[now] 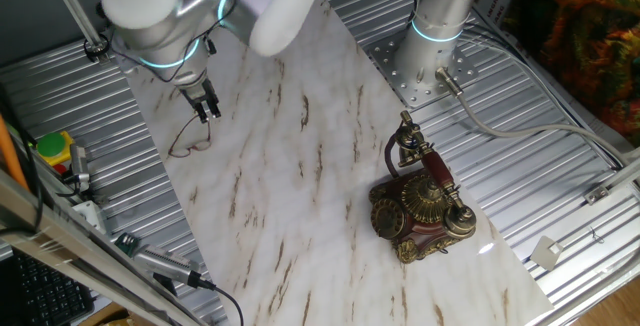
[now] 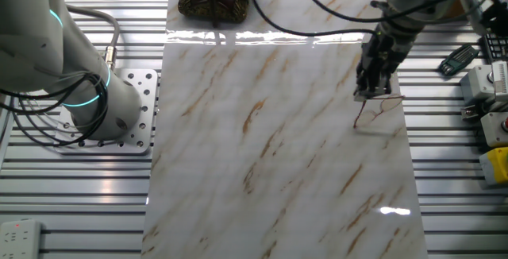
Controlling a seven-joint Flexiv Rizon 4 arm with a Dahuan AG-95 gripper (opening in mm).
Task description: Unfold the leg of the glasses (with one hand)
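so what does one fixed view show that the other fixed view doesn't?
Only the one fixed view: the whole telephone with its handset, a yellow and green box at the table's edge, and the glasses as a clear outline beside the gripper.

Only the other fixed view: a white device in the near corner and a dark remote; the telephone shows only as a cropped base.

Both: the marble mat, the arm's base plate, and the gripper holding the glasses in the air. Whether it is open or shut is unclear.

the claw (image 2: 370,92) holds the glasses (image 2: 379,108) (thin wire frame) above the marble sheet (image 2: 270,164).
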